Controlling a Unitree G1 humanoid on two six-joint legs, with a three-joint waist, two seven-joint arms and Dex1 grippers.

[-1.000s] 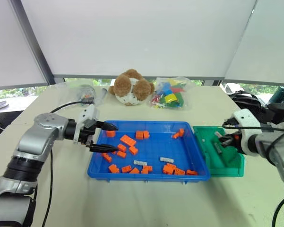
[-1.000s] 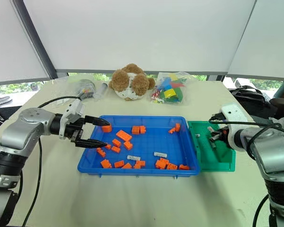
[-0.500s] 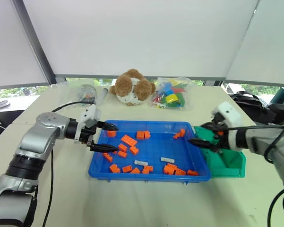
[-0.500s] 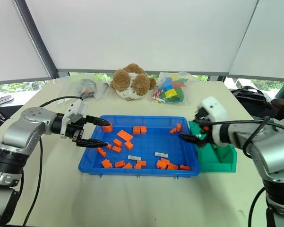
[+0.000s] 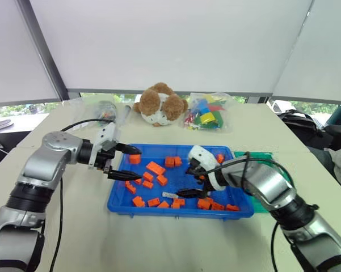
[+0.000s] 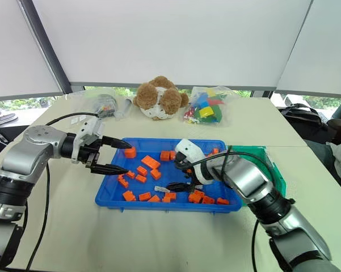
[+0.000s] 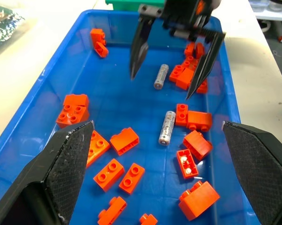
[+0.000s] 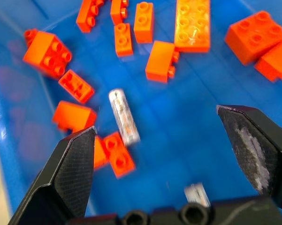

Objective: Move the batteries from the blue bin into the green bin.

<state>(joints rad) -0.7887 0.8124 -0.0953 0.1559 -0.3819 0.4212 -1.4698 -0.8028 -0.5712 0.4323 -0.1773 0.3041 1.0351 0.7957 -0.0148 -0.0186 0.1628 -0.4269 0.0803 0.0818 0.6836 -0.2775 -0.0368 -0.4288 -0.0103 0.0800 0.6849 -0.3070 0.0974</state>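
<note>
A pale beige table (image 5: pixel 159 243) stands before white window blinds (image 5: pixel 159 45), with greenery showing below them. At its far edge sit a brown plush toy (image 5: pixel 159 105) and a clear bag of coloured blocks (image 5: pixel 207 113). The blue bin (image 5: pixel 179 212) holds orange bricks (image 7: pixel 73 109) and two batteries (image 7: pixel 167 127). The right gripper (image 7: pixel 175 65) hangs over the bin's middle, fingers wide and empty, one battery between its tips and the other just beyond them. The left gripper (image 5: pixel 129 162), fingers also wide and empty, hovers over the bin's left end. The green bin (image 6: pixel 269 167) sits behind the right arm.
</note>
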